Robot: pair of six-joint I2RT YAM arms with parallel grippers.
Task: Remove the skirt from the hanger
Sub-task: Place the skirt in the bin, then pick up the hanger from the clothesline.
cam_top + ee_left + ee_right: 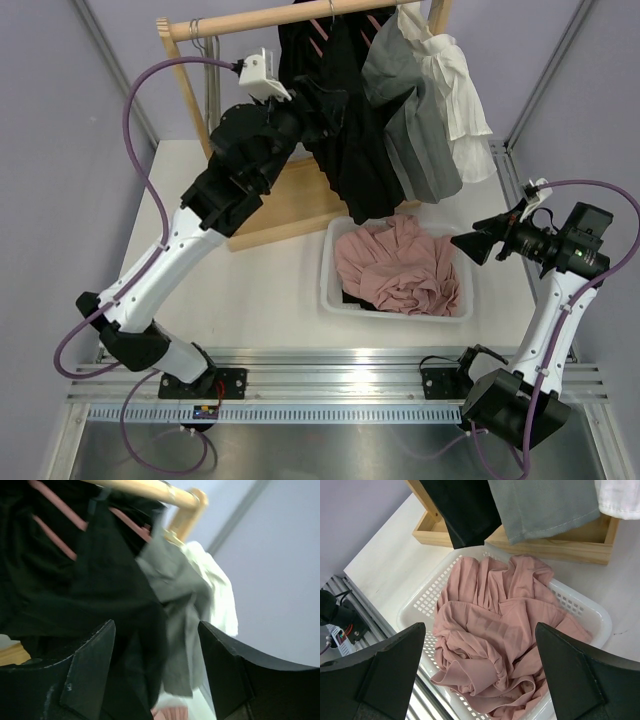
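Note:
A black skirt (350, 150) hangs from a pink hanger (318, 35) on the wooden rail (260, 20). My left gripper (315, 100) is raised against the skirt's left side, its fingers hard to make out against the dark cloth. In the left wrist view the black skirt (100, 590) and the pink hanger (55, 537) fill the left, and the left gripper (156, 625) stands open with a fold of the black cloth hanging between its fingers, not pinched. My right gripper (470, 245) hovers open at the right, over the basket, holding nothing (480, 625).
A grey garment (415, 110) and a white garment (460, 90) hang right of the skirt. A white basket (330, 260) holding a crumpled pink garment (400, 265) sits in front of the rack's wooden base (290, 200).

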